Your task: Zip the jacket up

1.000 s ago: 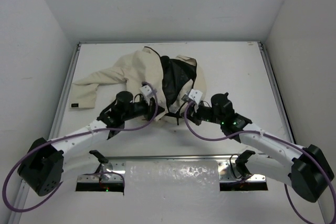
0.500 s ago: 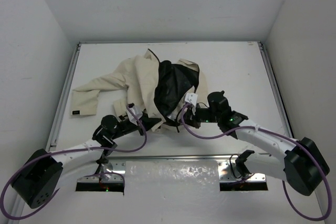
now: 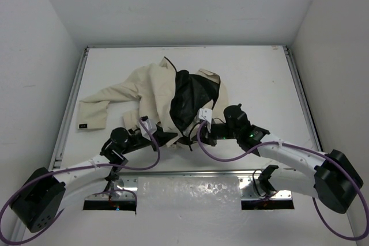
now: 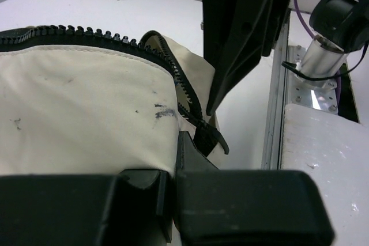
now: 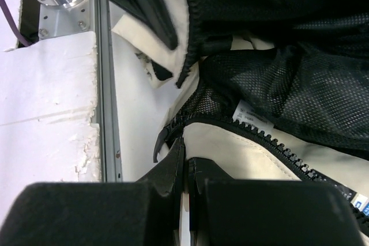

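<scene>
The cream-beige jacket [image 3: 150,87] lies crumpled in the middle of the table with its front open and the black mesh lining [image 3: 193,96] showing. My left gripper [image 3: 167,137] is shut on the cream hem of one front panel beside its black zipper teeth [image 4: 173,67], as the left wrist view [image 4: 172,159] shows. My right gripper [image 3: 194,138] is shut on the bottom corner of the other front panel [image 5: 230,148], right at the end of its zipper [image 5: 167,133]. The two grippers sit close together at the jacket's near edge.
One sleeve [image 3: 106,99] trails to the far left, ending by a small dark tag [image 3: 83,124]. A metal rail [image 3: 190,172] and a white foam block [image 5: 46,108] run along the near table edge, on the near side of both grippers. Walls enclose the table.
Both grippers have drawn the jacket's bottom hem nearer to the arm bases and closer together. The left arm pulled back most. The jacket's body shifted and the lining opened wider.
</scene>
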Action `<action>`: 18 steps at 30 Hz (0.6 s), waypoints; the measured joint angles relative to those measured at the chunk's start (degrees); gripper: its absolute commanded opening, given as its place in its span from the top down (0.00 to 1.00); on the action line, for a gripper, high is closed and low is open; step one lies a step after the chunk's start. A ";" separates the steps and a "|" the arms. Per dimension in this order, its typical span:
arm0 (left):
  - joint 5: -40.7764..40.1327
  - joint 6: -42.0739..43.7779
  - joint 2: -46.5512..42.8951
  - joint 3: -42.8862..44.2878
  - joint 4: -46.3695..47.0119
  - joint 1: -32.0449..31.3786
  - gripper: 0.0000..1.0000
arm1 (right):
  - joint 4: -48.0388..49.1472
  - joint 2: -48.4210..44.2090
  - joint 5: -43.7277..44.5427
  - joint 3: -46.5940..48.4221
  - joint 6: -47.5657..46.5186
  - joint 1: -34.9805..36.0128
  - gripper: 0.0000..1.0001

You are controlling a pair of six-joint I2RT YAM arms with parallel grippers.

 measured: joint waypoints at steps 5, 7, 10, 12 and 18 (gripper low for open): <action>0.20 2.10 -0.20 -1.01 0.02 -1.27 1.00 | 0.79 0.07 -0.20 -0.31 0.02 0.07 1.00; 0.20 2.47 -0.26 -1.20 -0.02 -1.49 1.00 | 1.33 0.46 -0.44 -0.31 0.02 0.15 1.00; 0.09 3.28 -0.48 -1.20 -0.02 -1.55 1.00 | 1.88 1.44 -0.52 -0.31 0.04 0.50 1.00; -0.22 3.54 -0.50 -1.22 -0.02 -1.62 1.00 | 1.86 1.77 -0.55 -0.31 0.02 0.74 1.00; -1.68 3.87 -0.48 -1.40 -0.04 -2.54 1.00 | 1.92 1.79 -0.46 -0.31 0.02 1.16 1.00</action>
